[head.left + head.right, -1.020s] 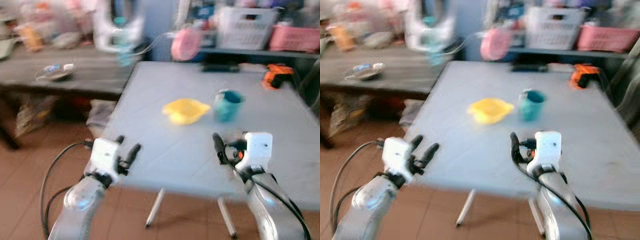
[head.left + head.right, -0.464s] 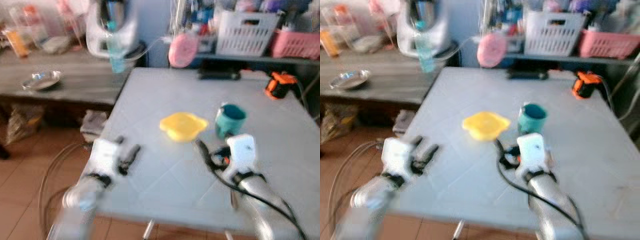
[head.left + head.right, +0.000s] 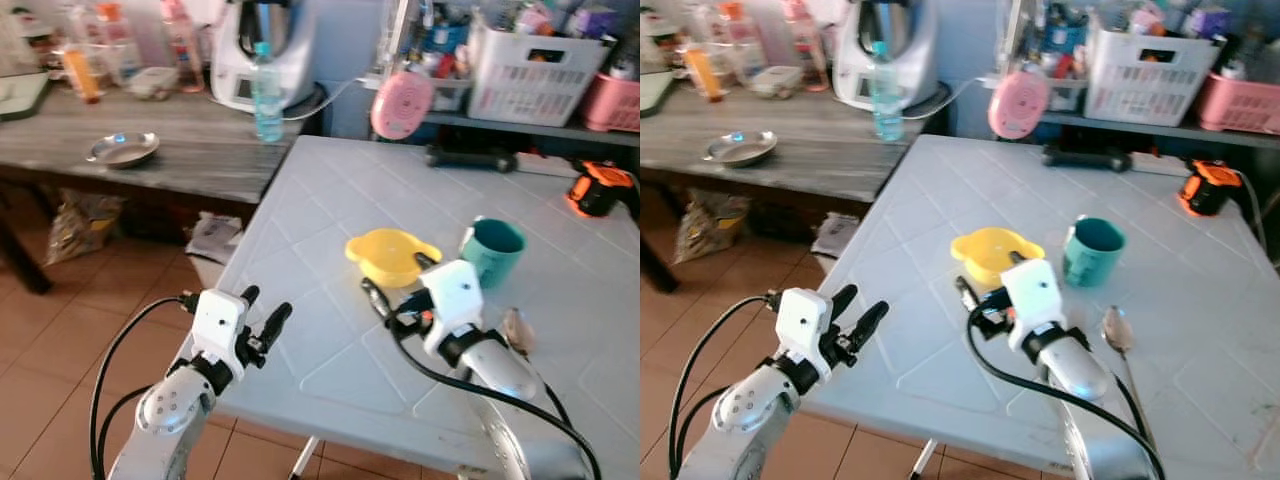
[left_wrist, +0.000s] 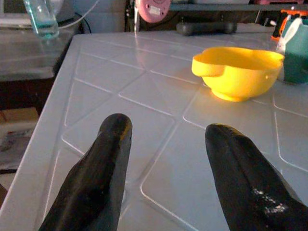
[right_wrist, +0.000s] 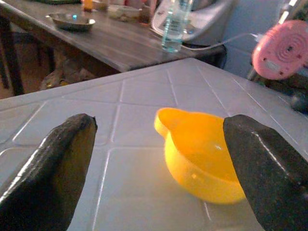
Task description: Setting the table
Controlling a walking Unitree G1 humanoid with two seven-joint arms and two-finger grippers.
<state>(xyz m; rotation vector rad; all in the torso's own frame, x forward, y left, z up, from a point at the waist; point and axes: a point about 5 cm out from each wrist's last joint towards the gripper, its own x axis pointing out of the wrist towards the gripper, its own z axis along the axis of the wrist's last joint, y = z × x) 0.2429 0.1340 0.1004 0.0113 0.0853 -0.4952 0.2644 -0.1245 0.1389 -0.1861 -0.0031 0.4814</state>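
On the white counter (image 3: 330, 230) stood one yellow bowl (image 3: 390, 256) and, just beside it on the robot's right, one teal cup (image 3: 492, 252). One metal spoon (image 3: 1118, 332) lay on the counter near the cup, closer to the robot. The right end effector (image 3: 397, 284) was over the counter, just beside the bowl, with its two black fingers (image 5: 54, 169) spread wide apart and holding nothing. The left end effector (image 3: 262, 314) hovered at the counter's near left edge, well apart from the bowl, and its two fingers (image 4: 96, 180) were also parted and empty. On the dark wooden side counter (image 3: 150, 150) were one metal dish (image 3: 122, 149) and one water bottle (image 3: 266, 92).
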